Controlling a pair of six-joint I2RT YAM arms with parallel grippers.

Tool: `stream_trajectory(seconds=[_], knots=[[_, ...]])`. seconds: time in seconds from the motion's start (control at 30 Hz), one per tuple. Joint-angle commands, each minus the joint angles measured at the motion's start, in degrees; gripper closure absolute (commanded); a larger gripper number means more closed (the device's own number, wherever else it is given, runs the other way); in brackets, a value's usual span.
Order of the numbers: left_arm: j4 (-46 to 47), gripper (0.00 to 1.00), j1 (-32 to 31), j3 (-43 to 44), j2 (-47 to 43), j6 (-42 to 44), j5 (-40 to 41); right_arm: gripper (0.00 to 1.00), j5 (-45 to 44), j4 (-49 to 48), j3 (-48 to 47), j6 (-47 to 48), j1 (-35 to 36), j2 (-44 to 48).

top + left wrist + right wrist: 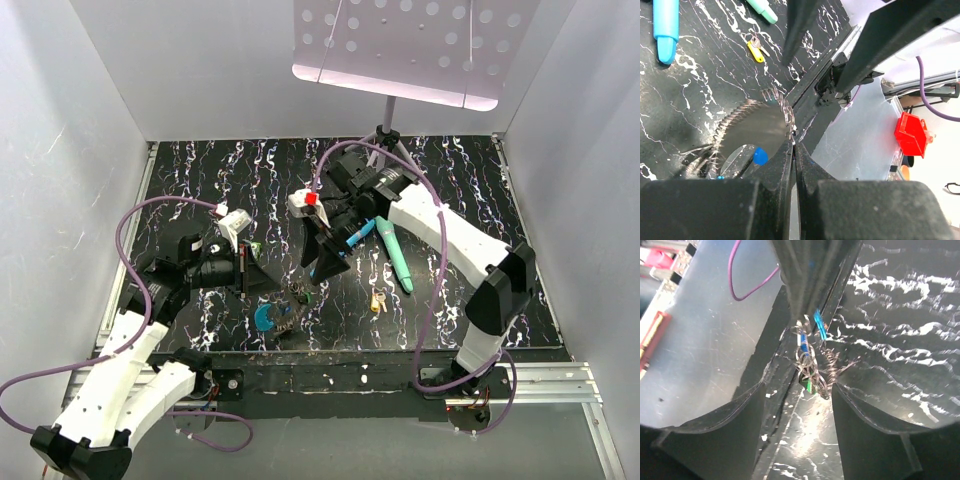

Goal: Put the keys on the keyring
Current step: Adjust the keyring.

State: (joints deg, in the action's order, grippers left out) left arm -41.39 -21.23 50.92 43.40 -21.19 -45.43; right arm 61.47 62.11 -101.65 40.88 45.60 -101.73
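Table: a black tabletop veined with white (200, 170) fills the floor of the white-walled cell, and the loose things lie on its near half, within reach of both arms.
Panel: a white perforated sheet on a thin stand (400, 40) rises over the far edge, clear of the work.
Right gripper: the right gripper (797, 390) hangs with its fingers open just short of the ring and grips nothing. It is probably placed there to work a key onto the loop.
Left gripper: the left gripper (792, 144) has its fingers pressed together and seems to pinch the ring's wire. That would steady the loop for the other arm.
Sticks: a mint-green plastic stick (397, 258) and a blue one (360, 236) lie just right of the grippers, out of the task.
Keyring: the large grey chain-like loop with a bright blue curved section (268, 318) hangs from the left gripper above the table, between the two grippers.
Yellow key: a small metal key with a yellow plastic head (378, 301) lies loose on the table right of the ring, not yet threaded.
Green key: a small green-headed key (809, 385) dangles among the ring's loops. Whether it is actually on the wire I cannot tell.
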Motion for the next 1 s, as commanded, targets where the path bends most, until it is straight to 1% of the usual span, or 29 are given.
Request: stream_trajectory(seconds=[0.0,0.1,0.17,0.3,0.43,0.77,0.97], knots=[[1.5,1.0,-0.3,0.9,-0.3,1.6,-0.7,0.36,4.6,-0.7,0.0,19.1,0.3,4.5],[1.6,1.0,-0.3,1.2,0.0,1.5,-0.5,0.36,6.6,-0.4,-1.0,21.0,0.7,3.2],[1.5,1.0,-0.3,1.3,0.5,1.5,-0.4,0.36,6.4,-1.5,-0.9,20.9,1.6,2.8],[1.6,1.0,-0.3,1.8,0.8,1.6,-0.5,0.36,4.2,-5.1,0.1,17.6,2.5,2.1],[1.7,1.0,-0.3,2.0,0.6,1.5,-0.4,0.38,2.7,-7.9,1.3,14.8,2.6,2.1],[2.3,1.0,-0.3,2.4,0.7,-0.3,-0.4,0.45,1.5,-10.4,5.5,13.3,4.5,2.9],[3.2,1.0,-0.3,1.8,0.6,-4.2,0.1,0.48,1.5,-10.4,6.5,12.7,5.6,3.5]])
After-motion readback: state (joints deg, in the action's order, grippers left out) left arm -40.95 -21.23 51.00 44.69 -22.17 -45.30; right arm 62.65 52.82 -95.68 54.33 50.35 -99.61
